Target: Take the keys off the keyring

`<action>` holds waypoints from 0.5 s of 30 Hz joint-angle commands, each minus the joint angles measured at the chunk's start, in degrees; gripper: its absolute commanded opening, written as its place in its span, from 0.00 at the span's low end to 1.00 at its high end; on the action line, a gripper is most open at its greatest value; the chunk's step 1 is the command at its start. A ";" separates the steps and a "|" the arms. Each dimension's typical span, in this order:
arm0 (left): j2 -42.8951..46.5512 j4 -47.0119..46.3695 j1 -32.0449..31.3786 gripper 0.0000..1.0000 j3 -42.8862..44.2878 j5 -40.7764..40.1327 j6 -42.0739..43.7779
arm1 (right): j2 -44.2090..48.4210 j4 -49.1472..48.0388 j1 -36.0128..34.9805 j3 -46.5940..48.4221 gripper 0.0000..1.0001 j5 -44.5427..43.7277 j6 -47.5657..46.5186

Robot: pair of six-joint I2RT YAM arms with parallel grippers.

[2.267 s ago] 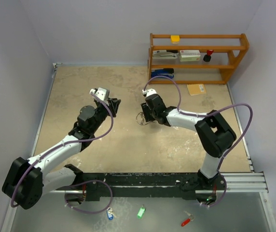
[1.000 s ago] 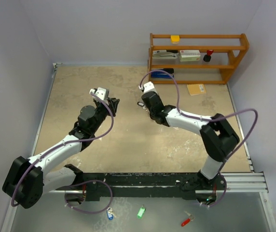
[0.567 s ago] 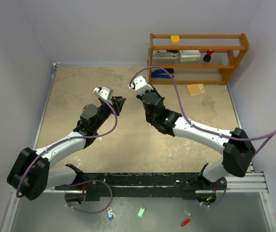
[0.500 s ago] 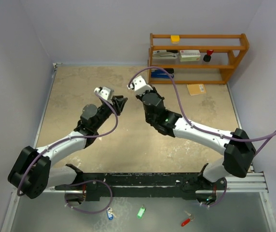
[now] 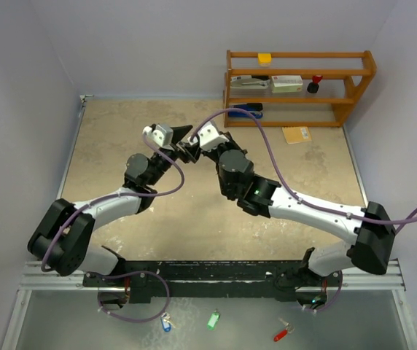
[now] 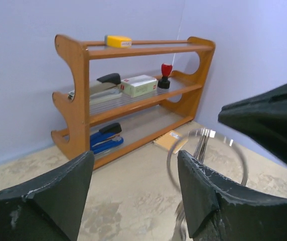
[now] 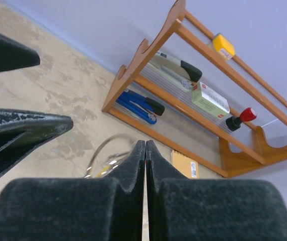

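Observation:
The keyring is a thin silver ring hanging in the air just past my left gripper's right finger. Silver keys dangle inside it. My left gripper stands open beside the ring, with nothing between its fingers. My right gripper is shut on the keyring, which sticks out to the left of its tips with a yellowish key below. From above, the left gripper and right gripper meet tip to tip over the table's far middle; the ring is too small to make out there.
A wooden shelf against the back wall holds a stapler, a small box, a yellow block and a red-topped stamp. A blue stapler and a tan packet lie at its foot. Blue, green and red keys lie below the rail.
The right gripper lifted the keyring off the table and carried it nearly straight up. The left gripper moved in to meet it and its jaws opened.

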State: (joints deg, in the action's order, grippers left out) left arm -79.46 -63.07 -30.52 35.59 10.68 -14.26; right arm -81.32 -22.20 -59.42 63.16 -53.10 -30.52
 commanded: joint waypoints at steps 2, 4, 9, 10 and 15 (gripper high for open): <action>-3.55 -10.87 -0.06 0.67 1.76 4.65 -2.31 | 6.15 -0.48 -0.52 0.67 0.00 0.67 2.80; -5.39 -14.52 0.02 0.68 1.04 6.76 -3.85 | 7.42 0.94 -0.54 0.72 0.00 1.82 4.16; -9.49 -17.32 0.27 0.72 1.91 10.95 -7.60 | 8.68 3.47 -0.61 0.92 0.00 1.90 6.25; -9.61 -17.13 0.26 0.72 1.25 9.51 -7.65 | 8.56 5.10 -0.57 1.07 0.00 1.64 7.58; -8.73 -14.99 0.30 0.73 -3.78 -2.64 -5.44 | 9.25 14.52 0.66 0.06 0.00 4.31 18.60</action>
State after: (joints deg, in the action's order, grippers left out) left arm -89.56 -76.03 -30.50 34.83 16.58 -19.99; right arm -73.43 -15.38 -59.55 63.13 -50.92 -21.96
